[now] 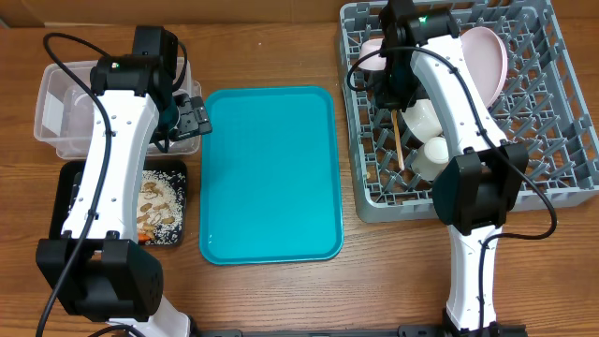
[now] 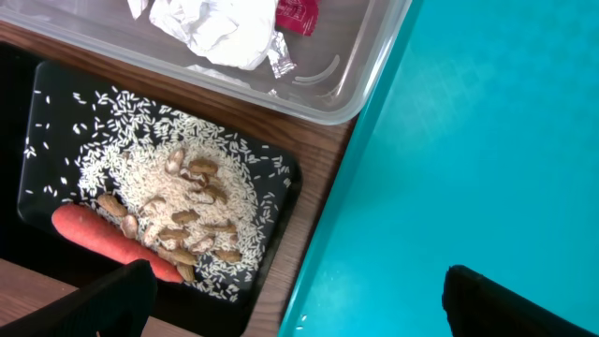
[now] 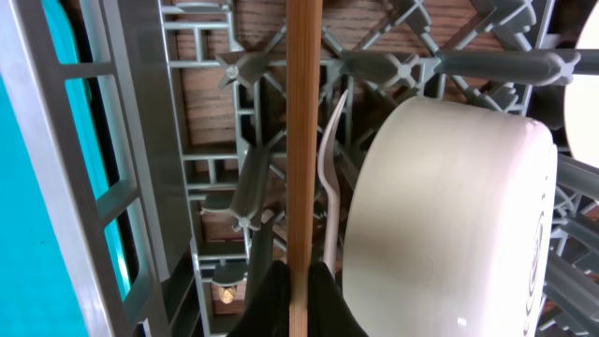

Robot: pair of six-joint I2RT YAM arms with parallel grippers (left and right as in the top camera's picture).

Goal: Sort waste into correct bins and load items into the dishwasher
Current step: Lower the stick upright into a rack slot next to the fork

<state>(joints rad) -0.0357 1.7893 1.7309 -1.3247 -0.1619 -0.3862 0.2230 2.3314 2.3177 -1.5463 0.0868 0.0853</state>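
My right gripper (image 3: 298, 300) is shut on a thin wooden chopstick (image 3: 302, 131) over the grey dishwasher rack (image 1: 562, 140). In the overhead view the chopstick (image 1: 400, 140) slants down into the rack beside a white bowl (image 1: 423, 117) and a small cup (image 1: 435, 152). A white fork (image 3: 328, 187) stands next to the bowl (image 3: 449, 215). The plate (image 1: 487, 56) leans at the rack's back. My left gripper (image 2: 299, 314) hangs open and empty at the clear tub's right edge, beside the teal tray. Rice scraps (image 2: 178, 187) and a carrot (image 2: 103, 239) lie in the black tray.
The clear tub (image 1: 56, 117) at the far left holds a crumpled napkin (image 2: 220, 28) and a red wrapper (image 2: 298, 14). The teal tray (image 1: 271, 173) lies in the middle. Another pale dish (image 1: 374, 51) stands at the rack's back left.
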